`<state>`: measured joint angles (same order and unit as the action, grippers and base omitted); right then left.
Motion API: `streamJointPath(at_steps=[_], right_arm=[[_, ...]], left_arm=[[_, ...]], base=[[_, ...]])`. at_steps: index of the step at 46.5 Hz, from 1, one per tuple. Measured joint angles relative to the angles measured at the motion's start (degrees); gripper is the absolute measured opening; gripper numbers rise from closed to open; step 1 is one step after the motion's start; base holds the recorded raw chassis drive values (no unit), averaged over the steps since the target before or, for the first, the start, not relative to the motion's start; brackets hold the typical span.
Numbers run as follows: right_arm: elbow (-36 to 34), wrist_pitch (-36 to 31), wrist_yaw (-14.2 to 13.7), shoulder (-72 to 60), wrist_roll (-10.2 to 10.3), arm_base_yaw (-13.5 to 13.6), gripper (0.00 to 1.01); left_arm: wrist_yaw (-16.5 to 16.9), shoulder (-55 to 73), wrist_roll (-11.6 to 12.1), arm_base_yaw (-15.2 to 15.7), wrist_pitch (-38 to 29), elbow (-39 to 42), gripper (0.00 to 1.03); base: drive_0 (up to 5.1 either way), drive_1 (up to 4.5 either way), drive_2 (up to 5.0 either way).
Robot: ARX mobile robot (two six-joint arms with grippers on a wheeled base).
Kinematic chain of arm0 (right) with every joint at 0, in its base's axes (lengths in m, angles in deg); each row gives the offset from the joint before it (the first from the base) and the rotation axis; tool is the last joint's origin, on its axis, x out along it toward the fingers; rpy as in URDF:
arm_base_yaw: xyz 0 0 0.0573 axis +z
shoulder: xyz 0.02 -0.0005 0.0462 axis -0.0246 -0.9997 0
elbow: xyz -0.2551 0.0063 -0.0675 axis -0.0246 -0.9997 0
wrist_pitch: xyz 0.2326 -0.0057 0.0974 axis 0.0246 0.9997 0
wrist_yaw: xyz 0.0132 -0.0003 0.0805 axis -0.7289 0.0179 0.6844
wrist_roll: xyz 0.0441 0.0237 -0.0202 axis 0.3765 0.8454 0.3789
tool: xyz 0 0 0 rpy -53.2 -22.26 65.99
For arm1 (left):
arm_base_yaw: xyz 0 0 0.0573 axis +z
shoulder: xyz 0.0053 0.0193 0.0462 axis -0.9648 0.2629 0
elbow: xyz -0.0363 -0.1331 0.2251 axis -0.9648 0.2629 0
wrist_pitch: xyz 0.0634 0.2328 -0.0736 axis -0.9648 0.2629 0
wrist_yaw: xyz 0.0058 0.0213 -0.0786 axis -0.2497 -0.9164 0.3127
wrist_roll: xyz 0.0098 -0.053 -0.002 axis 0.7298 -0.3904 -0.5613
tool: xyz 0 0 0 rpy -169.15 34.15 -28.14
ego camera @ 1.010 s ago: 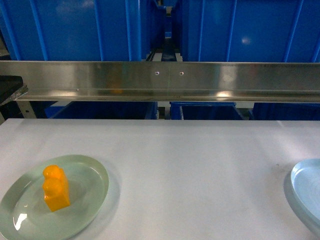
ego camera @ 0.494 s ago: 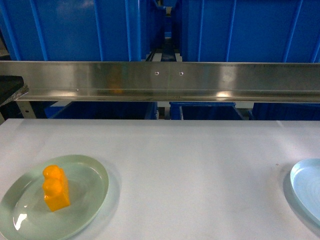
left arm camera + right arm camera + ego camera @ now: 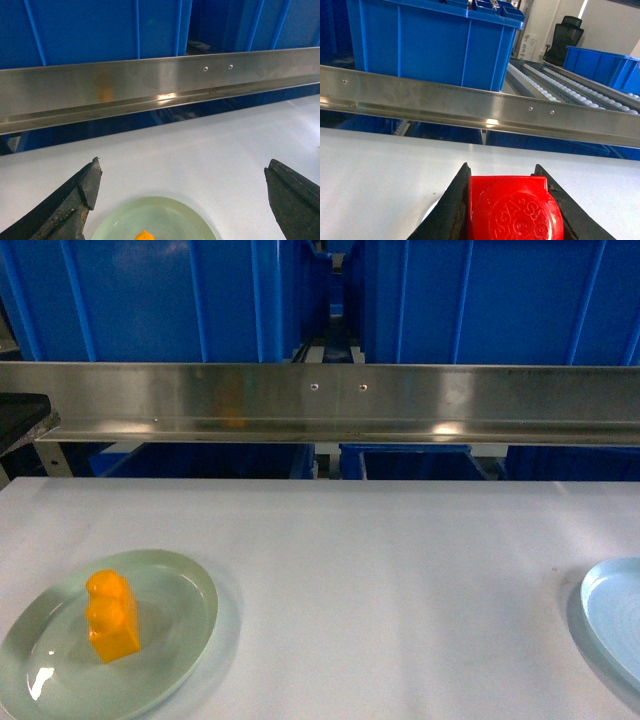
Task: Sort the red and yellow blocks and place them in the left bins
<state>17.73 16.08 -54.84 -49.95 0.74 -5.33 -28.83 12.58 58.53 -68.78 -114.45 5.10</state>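
Observation:
A glossy orange-yellow block (image 3: 112,617) with two studs stands on a pale green plate (image 3: 172,585) at the table's front left. In the left wrist view my left gripper (image 3: 183,165) hangs open above that plate (image 3: 165,215). Only the block's top (image 3: 144,235) shows there, at the bottom edge. My right gripper (image 3: 502,167) is shut on a red block (image 3: 515,210), held over the white table. Large blue bins (image 3: 140,300) (image 3: 500,300) stand behind the rail. Only the tip of my left gripper shows in the head view.
A long steel rail (image 3: 320,400) runs across the table's far edge. A pale blue plate (image 3: 615,625) lies at the front right. In the right wrist view a roller conveyor (image 3: 570,90) and another blue bin (image 3: 605,65) stand beyond the rail.
The dark shape at the far left under the rail is about where it was. The yellow block and both plates stay where they were.

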Motion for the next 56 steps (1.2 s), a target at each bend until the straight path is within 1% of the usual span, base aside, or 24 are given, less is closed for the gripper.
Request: streamJointPath(at_steps=[6, 13, 16, 19, 21, 24, 28, 36, 43, 49, 56], right_arm=[[0.0, 0.07, 0.0, -0.02, 0.0, 0.0, 0.28], [0.0, 0.02, 0.0, -0.02, 0.0, 0.0, 0.28], [0.0, 0.04, 0.0, -0.02, 0.0, 0.0, 0.28], [0.0, 0.02, 0.0, -0.02, 0.0, 0.0, 0.28], [0.0, 0.04, -0.02, -0.02, 0.0, 0.0, 0.28], [0.0, 0.04, 0.0, -0.02, 0.0, 0.0, 0.28], [0.0, 0.04, 0.0, -0.02, 0.0, 0.0, 0.28], [0.0, 0.04, 0.0, -0.02, 0.0, 0.0, 0.28], [0.0, 0.04, 0.0, -0.02, 0.0, 0.0, 0.28], [0.0, 0.04, -0.02, -0.02, 0.0, 0.0, 0.28], [0.0, 0.04, 0.0, -0.02, 0.0, 0.0, 0.28]], left_arm=[[-1.51, 1.11, 0.35, -0.92, 1.66, -0.17, 0.98], [-4.55, 4.59, 0.42, -1.95, 2.89, -1.92, 0.98], [-5.33, 6.12, 0.39, -2.51, 3.61, -3.04, 0.98], [-7.74, 9.05, 0.87, -3.85, 3.54, -4.52, 0.98], [-8.52, 10.71, 0.92, -4.7, 4.83, -5.51, 0.98], [-9.62, 12.13, 1.46, -5.46, 4.7, -5.99, 0.98], [-11.93, 14.49, 1.49, -6.86, 6.16, -7.34, 0.98], [-16.31, 18.73, 1.84, -8.98, 4.04, -8.66, 0.98], [-18.6, 22.6, 1.75, -10.36, 3.39, -9.31, 0.98], [-22.32, 25.83, 1.4, -11.65, 3.5, -9.44, 0.98], [-24.74, 26.23, 0.94, -13.22, 3.5, -9.33, 0.98]], base=[[0.0, 0.0, 0.0], [0.0, 0.0, 0.0], [0.0, 0.0, 0.0], [0.0, 0.0, 0.0], [0.0, 0.0, 0.0], [0.0, 0.0, 0.0], [0.0, 0.0, 0.0], [0.0, 0.0, 0.0], [0.0, 0.0, 0.0], [0.0, 0.0, 0.0], [0.0, 0.0, 0.0]])
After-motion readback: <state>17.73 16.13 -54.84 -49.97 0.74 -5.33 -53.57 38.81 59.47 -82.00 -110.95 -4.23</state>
